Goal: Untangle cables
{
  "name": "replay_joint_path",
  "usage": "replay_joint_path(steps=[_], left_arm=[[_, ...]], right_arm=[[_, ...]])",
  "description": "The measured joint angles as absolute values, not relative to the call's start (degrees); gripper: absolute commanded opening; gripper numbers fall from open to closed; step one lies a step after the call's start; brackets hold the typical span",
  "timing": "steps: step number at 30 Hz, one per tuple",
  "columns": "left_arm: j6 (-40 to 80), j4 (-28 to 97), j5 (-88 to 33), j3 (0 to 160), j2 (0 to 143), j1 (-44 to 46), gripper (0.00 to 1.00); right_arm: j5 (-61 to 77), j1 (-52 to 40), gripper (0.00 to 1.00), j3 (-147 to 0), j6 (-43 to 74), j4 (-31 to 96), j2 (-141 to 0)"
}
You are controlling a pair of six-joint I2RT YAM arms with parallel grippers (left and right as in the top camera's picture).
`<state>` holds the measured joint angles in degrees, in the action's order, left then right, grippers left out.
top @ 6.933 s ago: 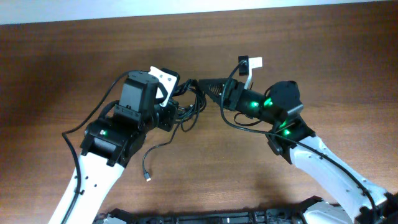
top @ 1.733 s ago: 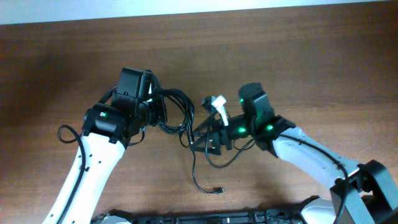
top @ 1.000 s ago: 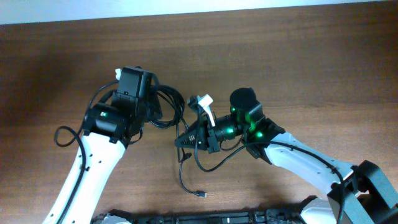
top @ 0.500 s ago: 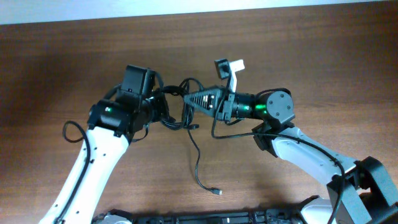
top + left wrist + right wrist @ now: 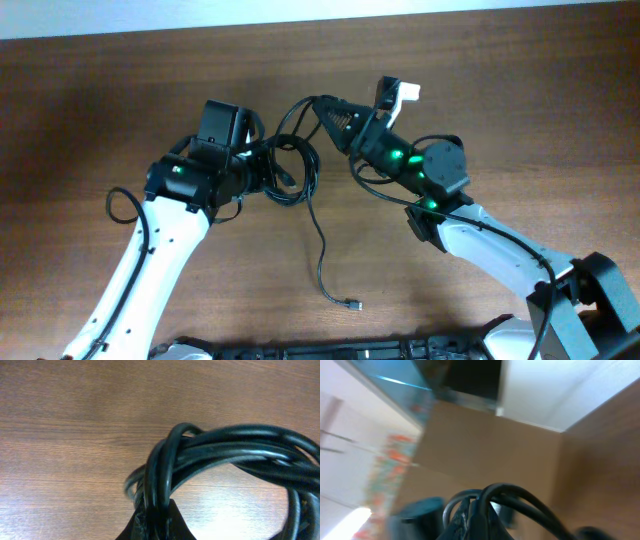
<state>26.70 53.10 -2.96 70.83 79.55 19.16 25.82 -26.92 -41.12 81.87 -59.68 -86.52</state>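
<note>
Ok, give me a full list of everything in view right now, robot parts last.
table: one, brown wood, fills most of the overhead view
cables: one tangled bunch, black, strand count unclear, strung between the two grippers left of centre
loose cable end: one, black, trails from the bunch toward the near edge, small plug at its tip
left arm: one, white and black, from the near left
right arm: one, white and black with green lights, from the near right
left gripper: one, black, shut on the cables
right gripper: one, black, shut on a loop of the cables
</note>
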Motion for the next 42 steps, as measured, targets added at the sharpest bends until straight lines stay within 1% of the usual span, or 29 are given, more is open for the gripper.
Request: replay_joint_path(steps=[3,5,8,11,12,17,21,24,26,31,33,34,35,36,37,38,39,40,41,42], left_arm=[[26.7,53.4,-2.3,70.8,80.3,18.9,0.00],[26.7,53.6,-2.1,70.7,80.3,18.9,0.00],[26.7,53.6,-1.9,70.7,80.3,18.9,0.00],[26.7,53.6,-1.5,70.7,80.3,18.9,0.00],[26.7,53.6,-1.2,70.6,80.3,18.9,0.00],[26.7,53.2,0.8,70.4,80.3,18.7,0.00],[26.7,50.5,-0.1,70.4,80.3,18.7,0.00],[26.6,49.4,-3.3,70.4,80.3,18.6,0.00],[25.4,49.4,-3.5,70.4,80.3,19.5,0.00],[19.6,48.8,-3.7,70.4,80.3,26.2,0.00],[18.6,48.1,-4.2,70.4,80.3,27.0,0.00],[18.2,47.8,-4.1,70.3,80.3,27.1,0.00],[18.1,47.7,-3.8,70.3,80.4,27.2,0.00],[18.0,47.7,-3.0,70.3,80.4,27.3,0.00],[17.9,47.5,-2.8,70.2,80.7,27.4,0.00],[17.9,47.3,-2.6,70.2,80.9,27.5,0.00],[17.9,47.2,-2.6,70.2,81.0,27.6,0.00],[17.9,47.1,-2.8,70.2,81.0,27.6,0.00],[17.9,46.8,-2.8,70.2,81.0,27.6,0.00],[17.9,46.8,-2.2,70.2,81.0,27.6,0.00]], right_arm=[[25.6,-26.8,0.04,-41.3,66.5,-51.9,-86.4],[25.5,-26.8,0.04,-41.3,59.1,-49.8,-86.4],[25.7,-26.8,0.04,-41.3,52.2,-47.4,-86.3],[27.5,-26.7,0.04,-42.0,43.3,-34.6,-86.0],[29.0,-26.7,0.04,-42.0,41.6,-32.4,-86.0],[38.4,-27.7,0.04,-42.0,36.3,-25.4,-86.0],[41.0,-30.6,0.04,-42.0,34.5,-24.7,-86.0],[38.5,-33.6,0.04,-42.0,31.9,-22.8,-86.0],[35.3,-33.6,0.04,-42.0,31.4,-21.8,-86.0],[24.8,-33.6,0.04,-42.0,31.2,-16.4,-86.0],[22.8,-33.6,0.05,-42.0,31.2,-13.9,-86.0],[21.1,-33.6,0.07,-42.1,31.2,-11.5,-86.0],[19.9,-33.6,0.16,-42.2,31.2,-9.6,-85.9],[19.0,-33.6,0.22,-42.2,31.1,-8.3,-85.8],[18.5,-33.8,0.32,-42.2,31.2,-8.1,-85.8],[18.2,-34.0,0.49,-42.2,31.0,-8.2,-85.8],[18.0,-34.1,0.60,-42.2,31.0,-8.8,-85.8],[18.1,-34.2,0.69,-42.2,30.9,-9.8,-85.8],[19.0,-34.2,0.80,-42.2,31.0,-11.5,-85.5],[20.1,-34.1,0.87,-42.2,30.9,-11.9,-85.1]])
